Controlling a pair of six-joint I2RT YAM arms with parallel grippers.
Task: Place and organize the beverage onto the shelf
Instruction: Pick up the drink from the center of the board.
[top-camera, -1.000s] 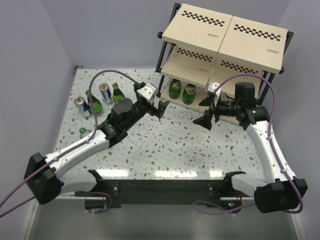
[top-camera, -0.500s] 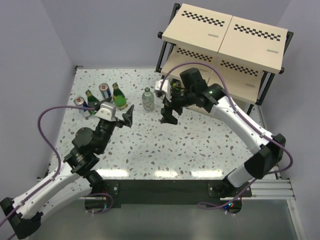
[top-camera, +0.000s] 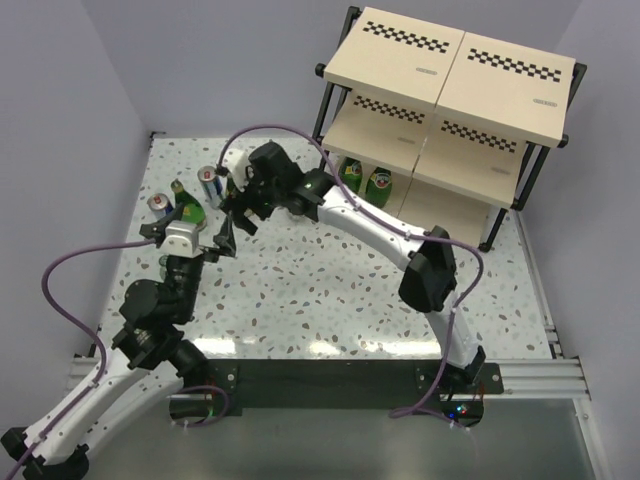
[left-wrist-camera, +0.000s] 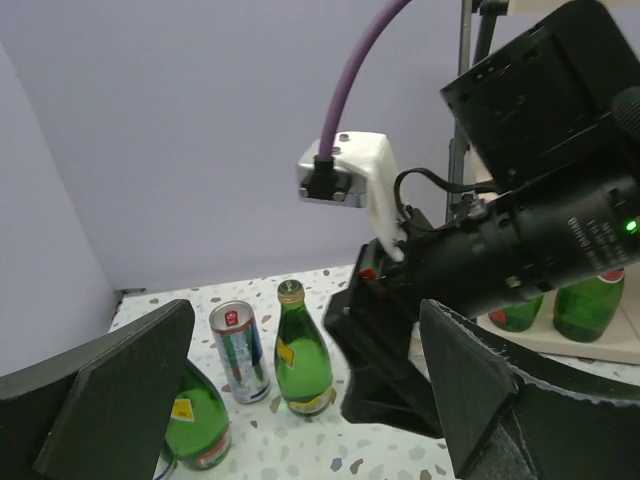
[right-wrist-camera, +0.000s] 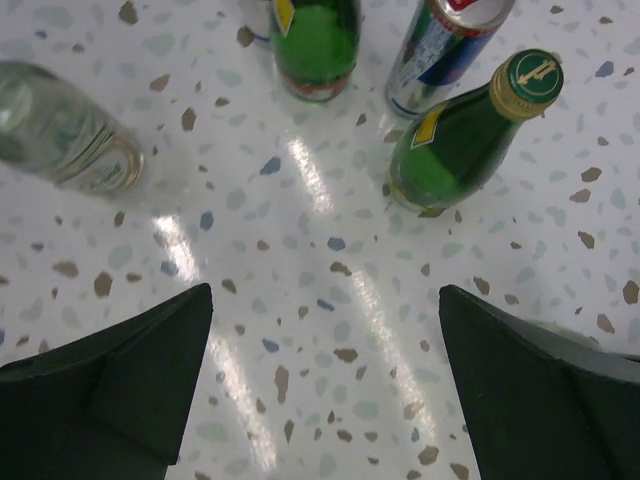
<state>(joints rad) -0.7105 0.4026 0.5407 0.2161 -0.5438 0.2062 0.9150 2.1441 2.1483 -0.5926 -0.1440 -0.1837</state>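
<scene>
Green glass crowds the far left of the speckled table (top-camera: 330, 285): a capped green bottle (right-wrist-camera: 462, 140), a second green bottle (right-wrist-camera: 315, 35) and a blue-and-silver can (right-wrist-camera: 450, 45) stand close together, with a clear bottle (right-wrist-camera: 62, 130) a little apart from them. Another can (top-camera: 160, 205) stands at the cluster's left edge. Two shelved bottles (top-camera: 380, 185) are on the lowest board of the shelf (top-camera: 450, 60), so most of the job looks undone. The right gripper (right-wrist-camera: 325, 300) hangs over the cluster with its fingers spread wide and nothing between them, its arm stretched right across the table from the far side. The left gripper (left-wrist-camera: 305, 315) is just as wide and just as empty, and it points straight at the other gripper, which fills much of its wrist view. That closeness worries me most: if both go for the same group, the fingers or housings could knock together. The drinks stand so tight that a wide finger coming down beside one neck could clip its neighbour. These tall, narrow bottles look easy to tip, and a fallen one could roll off. The right arm's purple cable (top-camera: 290, 135) loops above the drinks and might snag.
</scene>
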